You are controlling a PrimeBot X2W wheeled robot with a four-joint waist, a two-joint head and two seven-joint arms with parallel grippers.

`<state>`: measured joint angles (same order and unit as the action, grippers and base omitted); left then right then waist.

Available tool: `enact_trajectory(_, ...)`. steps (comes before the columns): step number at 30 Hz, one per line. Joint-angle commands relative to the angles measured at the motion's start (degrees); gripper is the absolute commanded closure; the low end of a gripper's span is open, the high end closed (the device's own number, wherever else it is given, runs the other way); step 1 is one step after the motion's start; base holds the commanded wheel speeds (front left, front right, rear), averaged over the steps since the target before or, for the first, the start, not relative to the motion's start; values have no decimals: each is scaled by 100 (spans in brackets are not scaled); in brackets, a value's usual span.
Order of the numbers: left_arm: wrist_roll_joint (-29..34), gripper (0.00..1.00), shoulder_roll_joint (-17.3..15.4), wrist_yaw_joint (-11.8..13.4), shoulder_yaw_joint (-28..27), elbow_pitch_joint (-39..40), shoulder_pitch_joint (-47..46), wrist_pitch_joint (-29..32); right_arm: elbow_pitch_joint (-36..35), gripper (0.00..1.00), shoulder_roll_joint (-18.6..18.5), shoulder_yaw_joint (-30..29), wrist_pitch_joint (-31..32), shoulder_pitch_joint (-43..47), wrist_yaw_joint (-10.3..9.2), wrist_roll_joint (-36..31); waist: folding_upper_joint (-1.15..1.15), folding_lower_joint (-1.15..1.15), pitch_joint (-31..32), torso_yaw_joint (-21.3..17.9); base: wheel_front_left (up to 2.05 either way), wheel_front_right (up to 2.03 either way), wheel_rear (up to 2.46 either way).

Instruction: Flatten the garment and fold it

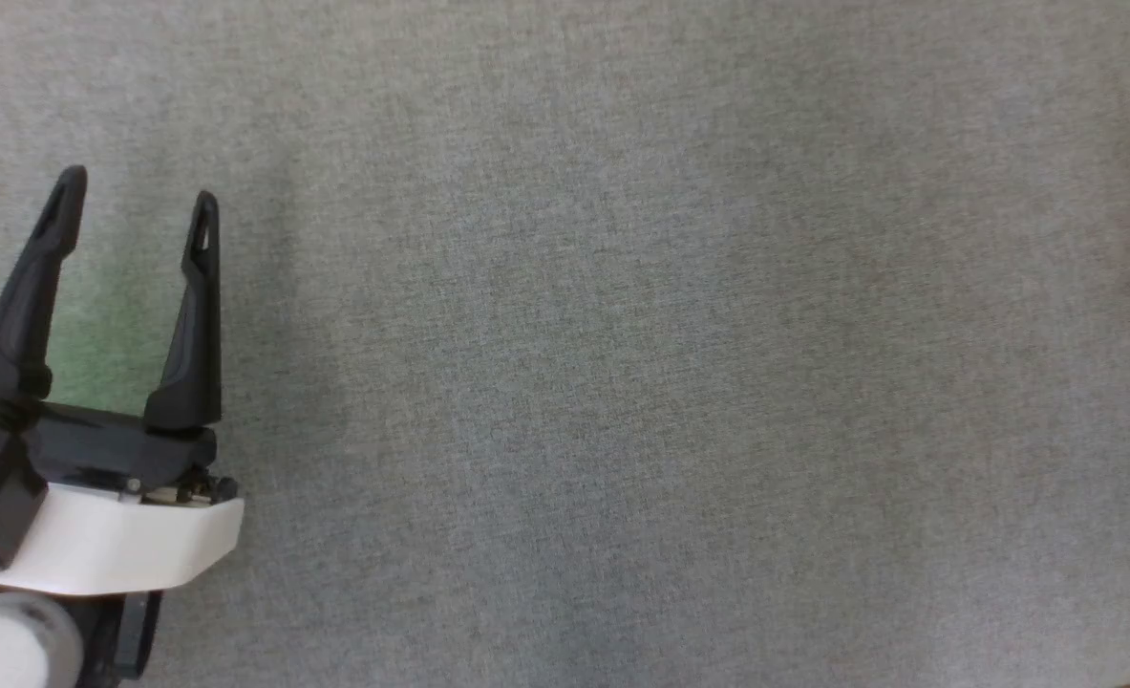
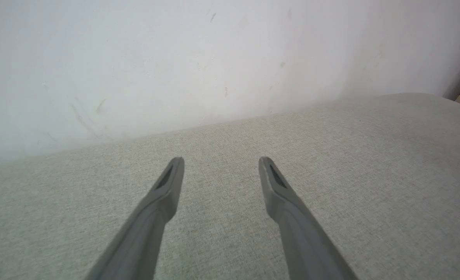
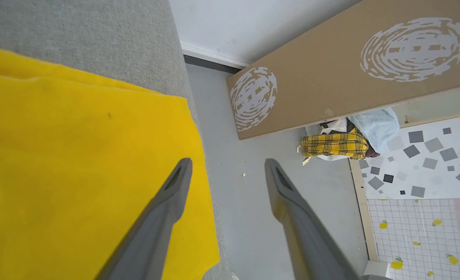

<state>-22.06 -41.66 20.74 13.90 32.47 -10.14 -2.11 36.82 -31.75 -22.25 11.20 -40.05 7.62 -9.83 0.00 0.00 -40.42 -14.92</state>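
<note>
Bright yellow garment (image 3: 78,155), layered edges

Surface: grey woven-fabric top (image 1: 622,382), stretching beneath and ahead of the left gripper (image 1: 138,189).
On it: bright-yellow soft cloth garment (image 3: 78,155), lying under one finger of the right gripper (image 3: 228,161), close to the top's edge.

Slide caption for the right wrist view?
Open right pincer at the edge of the yellow garment on the grey surface, floor beyond.

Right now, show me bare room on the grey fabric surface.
The grey fabric surface lies bare from the open left gripper across to the bright-yellow garment at its right edge; crowded there, by the open right gripper.
</note>
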Motion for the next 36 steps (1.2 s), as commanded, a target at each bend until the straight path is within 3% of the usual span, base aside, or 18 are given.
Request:
enact_trajectory(1,25,0,70,32,28,-71,-28,-98,119,0,18,-26,-100,-105,-13,-84,0,0,192,35,0,0,0)
enact_trajectory(10,-171,0,462,-50,296,-580,162,-536,588,0,-87,30,-536,-56,-13,-10,0,0,918,218,0,0,0)
enact_trajectory(17,-365,0,833,-24,369,-1018,387,-940,364,0,108,245,-850,70,-13,353,0,0,1571,432,0,0,0)
enact_trajectory(27,-550,0,1226,-69,441,-1540,784,-1193,-1354,0,1134,166,-1147,1151,-13,1447,0,0,2370,766,0,0,0)
enact_trajectory(36,-554,0,1558,-238,530,-1962,944,-1270,-3288,0,2131,715,-1494,2622,-13,1142,0,0,2935,972,0,0,0)
